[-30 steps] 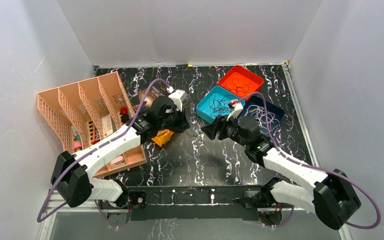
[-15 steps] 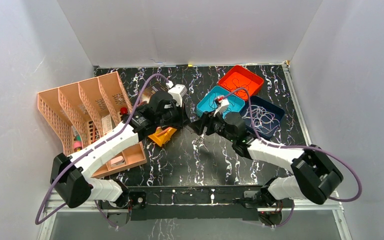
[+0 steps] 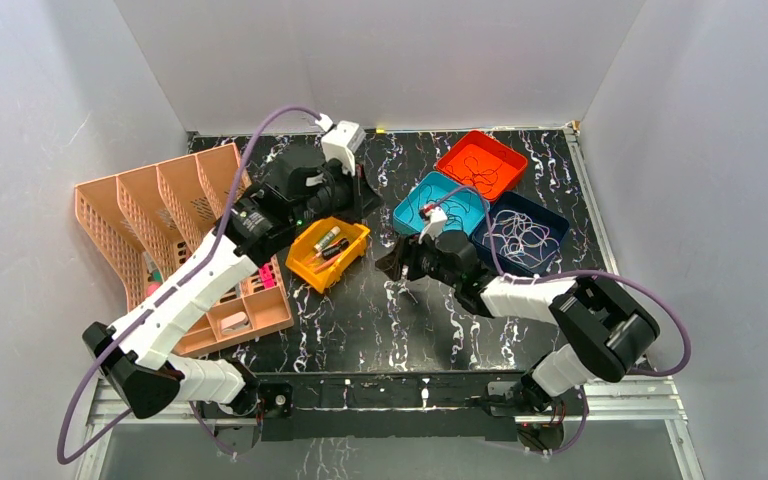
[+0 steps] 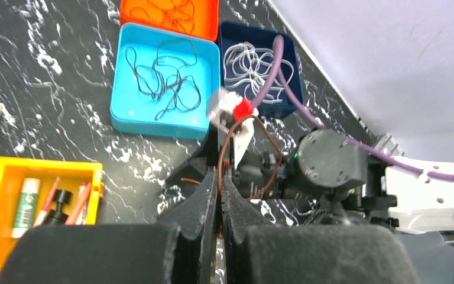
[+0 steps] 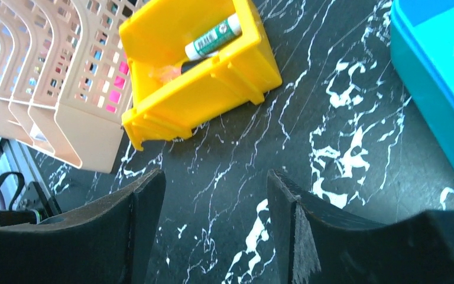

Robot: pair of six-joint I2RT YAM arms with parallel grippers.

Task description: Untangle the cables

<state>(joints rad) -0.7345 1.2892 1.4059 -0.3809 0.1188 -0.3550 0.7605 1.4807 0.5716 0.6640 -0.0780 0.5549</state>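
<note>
Dark thread-like cables [image 4: 164, 76] lie looped in a shallow teal plastic tray [image 4: 131, 103]. More lie in a red-orange tray [image 3: 505, 155], and pale cables [image 3: 520, 232] fill a navy tray [image 3: 558, 235]. All three trays sit upper right on the black marbled counter [image 3: 380, 320]. The left gripper [image 4: 219, 180], at upper centre, has its jaws clenched together. The right gripper [image 5: 214, 186] hovers with jaws released wide, near a yellow plastic bin [image 5: 213, 89].

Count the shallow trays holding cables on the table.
3: an orange tray at the back, a teal tray in front-left of it, and a dark blue tray to the teal one's right. None seems hidden.
</note>
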